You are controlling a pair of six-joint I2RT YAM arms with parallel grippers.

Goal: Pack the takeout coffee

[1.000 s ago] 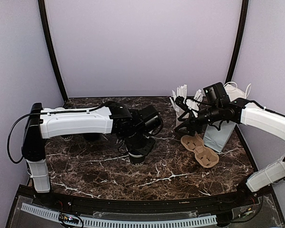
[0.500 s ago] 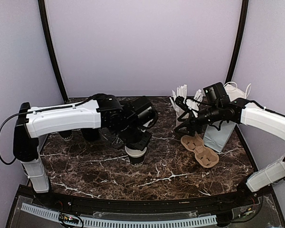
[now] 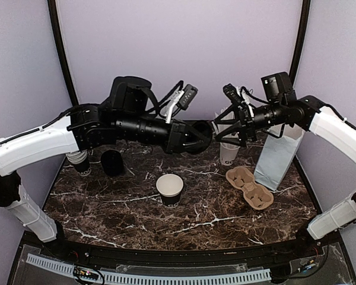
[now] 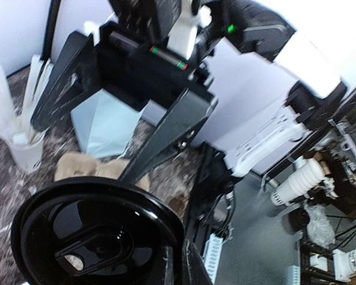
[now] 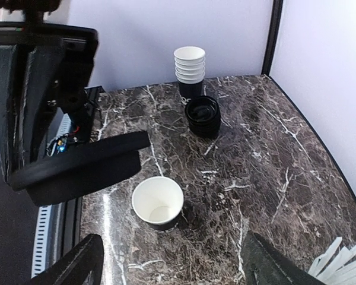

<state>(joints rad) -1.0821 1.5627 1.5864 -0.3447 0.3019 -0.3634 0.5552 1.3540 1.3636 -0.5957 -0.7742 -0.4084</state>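
The takeout coffee cup stands upright on the marble table with dark sides and no lid, its white inside showing. My left gripper hangs high above the table, shut on a round black lid by its rim. My right gripper faces it a short way to the right, at the same height. It is open with nothing between its fingers. Both grippers are well above the cup.
A stack of black lids and a stack of white cups stand at the back left. A white cup of sticks, a pale paper bag and a brown cup carrier are on the right.
My left arm has lifted away from the cup and swung up and right toward the right gripper. The right arm has risen too, and its jaws have spread wider.
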